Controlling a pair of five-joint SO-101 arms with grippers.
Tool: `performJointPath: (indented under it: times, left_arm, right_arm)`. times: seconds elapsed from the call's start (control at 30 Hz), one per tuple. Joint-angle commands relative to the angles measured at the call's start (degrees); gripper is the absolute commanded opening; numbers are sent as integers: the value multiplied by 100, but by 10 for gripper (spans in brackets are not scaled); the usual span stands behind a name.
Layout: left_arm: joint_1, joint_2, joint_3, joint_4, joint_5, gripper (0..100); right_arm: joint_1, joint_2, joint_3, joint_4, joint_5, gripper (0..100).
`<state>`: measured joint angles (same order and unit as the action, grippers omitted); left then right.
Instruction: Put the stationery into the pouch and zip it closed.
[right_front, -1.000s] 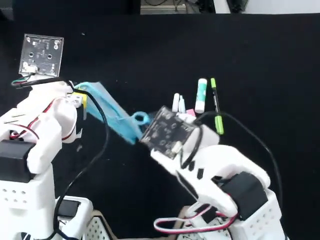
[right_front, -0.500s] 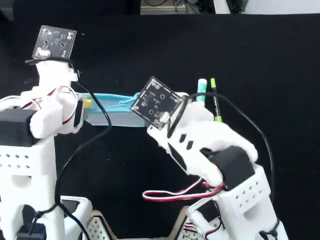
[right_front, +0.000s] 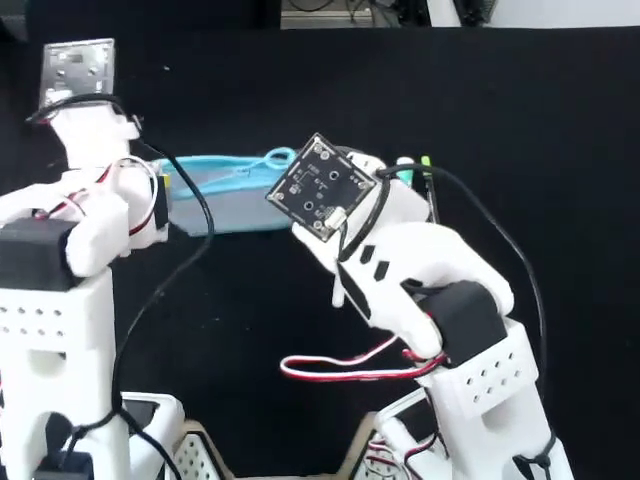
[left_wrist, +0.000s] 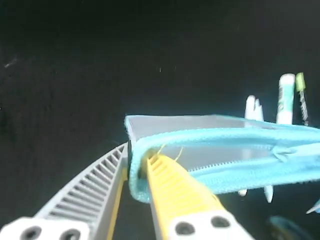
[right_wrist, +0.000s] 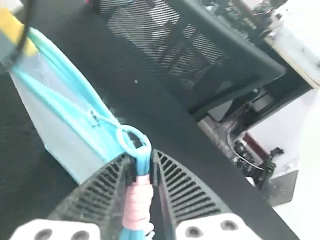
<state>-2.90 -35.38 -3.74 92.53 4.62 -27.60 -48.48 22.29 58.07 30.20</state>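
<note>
Pouch (right_front: 225, 195), light blue, spans the gap between both grippers above the black table (right_front: 520, 120); left gripper (left_wrist: 137, 160) is clamped on one end of the pouch, with the fabric pinched between its yellow and grey fingers; right gripper (right_wrist: 142, 162) is nearly closed, holding the zipper pull ring (right_wrist: 132, 140) by its stem at the opposite end; glue stick (left_wrist: 286, 97) and green pen (left_wrist: 301, 95) lie side by side on the table, beyond the pouch end farthest from the left gripper.
</note>
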Motion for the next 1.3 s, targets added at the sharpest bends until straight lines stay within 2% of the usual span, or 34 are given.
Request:
performJointPath:
  times: [0.0,0.3,0.4,0.57,0.67,0.87,1.17,1.27]
  left_arm:
    - [-127,-492,356,-431,141,30]
    - [-127,-1415,2765,-1495,132,30]
    - [-127,-1662,3134,-1741,-176,30]
    - [-127,-1785,3187,-1767,-308,33]
    - [-119,-1785,3187,-1776,-308,40]
    - [-127,-1837,3187,-1776,-299,170]
    - [-163,-1776,2686,-1741,-299,29]
    - [-163,-1776,2712,-1741,-237,29]
  right_arm:
    - [448,-40,4,-193,123,11]
    - [1037,-40,611,176,158,11]
    - [1345,-31,629,176,158,11]
    - [1477,-31,629,185,158,11]
    - [1222,-31,629,211,149,11]
    - [633,-40,593,501,105,12]
    - [589,-40,593,545,-308,13]
    - [571,-40,576,545,-413,35]
